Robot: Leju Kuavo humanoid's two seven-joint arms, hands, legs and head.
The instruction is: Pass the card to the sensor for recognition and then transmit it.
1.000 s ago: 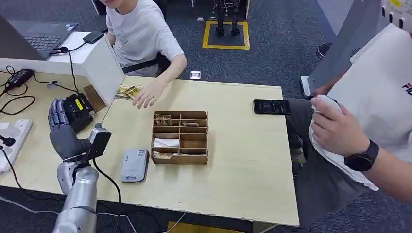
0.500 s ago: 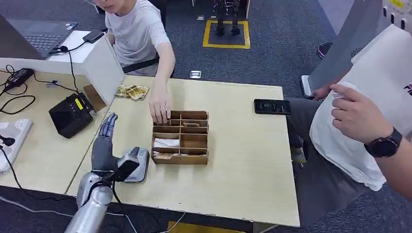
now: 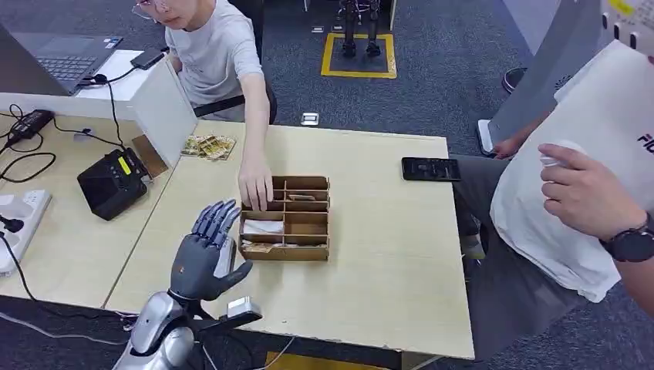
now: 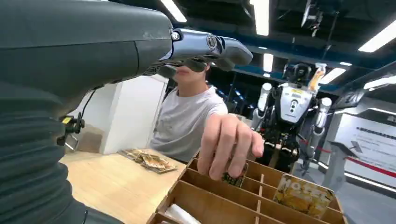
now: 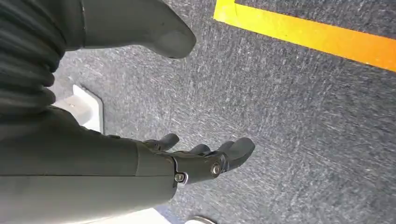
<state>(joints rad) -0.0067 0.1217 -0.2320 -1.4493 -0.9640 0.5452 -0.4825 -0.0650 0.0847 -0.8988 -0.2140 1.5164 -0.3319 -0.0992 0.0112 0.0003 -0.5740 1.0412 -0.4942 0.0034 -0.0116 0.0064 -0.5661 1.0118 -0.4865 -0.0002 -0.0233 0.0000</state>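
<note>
Left robot hand (image 3: pixel 207 254), fingers spread and holding nothing, as I am steering it over the surface (image 3: pixel 385 254) just short of the wooden organiser (image 3: pixel 287 218). Beyond its fingertips, a person's hand (image 3: pixel 254 183) is pinching a card (image 4: pixel 233 178) in a far compartment. I am approaching slowly, waiting for that hand to clear. Right robot hand (image 5: pixel 201 161) hanging loosely spread.

Tan wood box (image 3: pixel 287 218), gold-patterned cards (image 3: pixel 208 146), blk phone (image 3: pixel 430 169), grey carpet (image 3: pixel 432 108) w/ yellow line.
</note>
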